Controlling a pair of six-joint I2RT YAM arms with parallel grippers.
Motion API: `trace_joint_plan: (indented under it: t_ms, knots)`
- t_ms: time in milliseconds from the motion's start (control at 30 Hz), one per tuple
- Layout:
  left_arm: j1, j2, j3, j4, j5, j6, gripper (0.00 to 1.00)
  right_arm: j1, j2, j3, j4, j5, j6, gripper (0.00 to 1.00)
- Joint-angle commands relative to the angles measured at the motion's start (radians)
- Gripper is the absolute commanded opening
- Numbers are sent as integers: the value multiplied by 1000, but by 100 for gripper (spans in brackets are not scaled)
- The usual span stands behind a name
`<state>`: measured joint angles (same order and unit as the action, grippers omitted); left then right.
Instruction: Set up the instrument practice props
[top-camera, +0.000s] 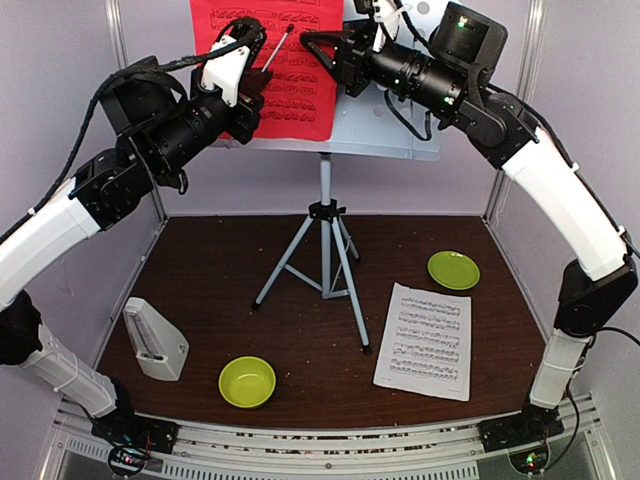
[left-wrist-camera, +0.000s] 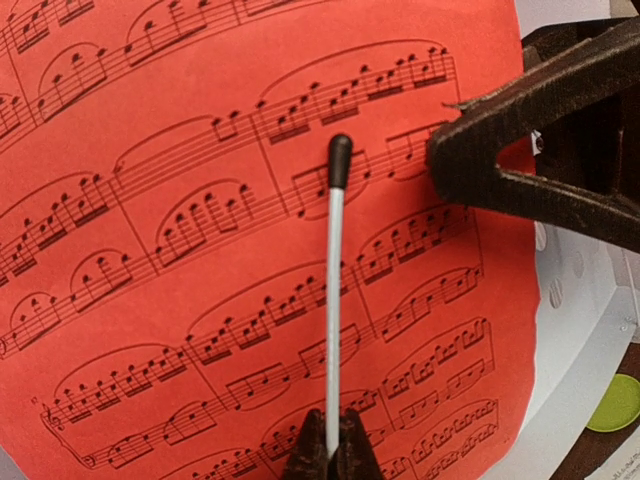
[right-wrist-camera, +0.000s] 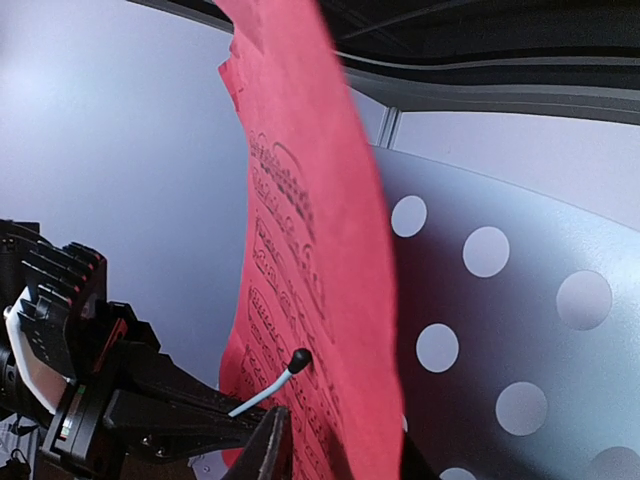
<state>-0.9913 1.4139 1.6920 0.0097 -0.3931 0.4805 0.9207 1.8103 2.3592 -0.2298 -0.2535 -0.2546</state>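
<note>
The red sheet of music (top-camera: 290, 95) hangs in front of the pale perforated music stand (top-camera: 400, 140), whose tripod (top-camera: 325, 255) stands mid-table. My right gripper (top-camera: 307, 42) is opening at the sheet's right edge; its fingers (left-wrist-camera: 500, 150) show in the left wrist view, and the sheet (right-wrist-camera: 310, 250) passes between its jaws (right-wrist-camera: 335, 460). My left gripper (top-camera: 258, 76) (left-wrist-camera: 330, 455) is shut on a thin white stick with a black tip (left-wrist-camera: 336, 280), which points at the red sheet (left-wrist-camera: 200, 250). The white sheet (top-camera: 425, 340) lies flat at front right. The grey pyramid metronome (top-camera: 153, 340) stands at front left.
A lime-green bowl (top-camera: 247, 381) sits at front centre. A flat green plate (top-camera: 453, 270) lies right of the tripod, just behind the white sheet. Grey walls close in the back and both sides.
</note>
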Motion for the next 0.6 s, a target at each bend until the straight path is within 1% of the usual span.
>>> trace_joint_plan:
  t_ms: [0,67,200,367,433,467,567]
  knots:
    - [0,-5,-8,31,45,-18,0,7,9,28,45,-11,26,28]
    - [0,-7,-10,30,44,-18,0,8,5,21,38,-6,22,32]
    - [1,-9,-15,29,37,-20,0,7,-3,3,34,14,21,51]
    - [1,-6,-14,35,24,-22,1,7,-10,-2,40,27,22,61]
    - [2,-6,-14,37,23,-22,6,6,-11,-2,44,37,21,64]
    - [2,-6,-14,39,25,-22,10,6,-11,-2,45,41,22,65]
    - [1,-8,-16,41,33,-28,28,6,-11,-3,48,52,21,71]
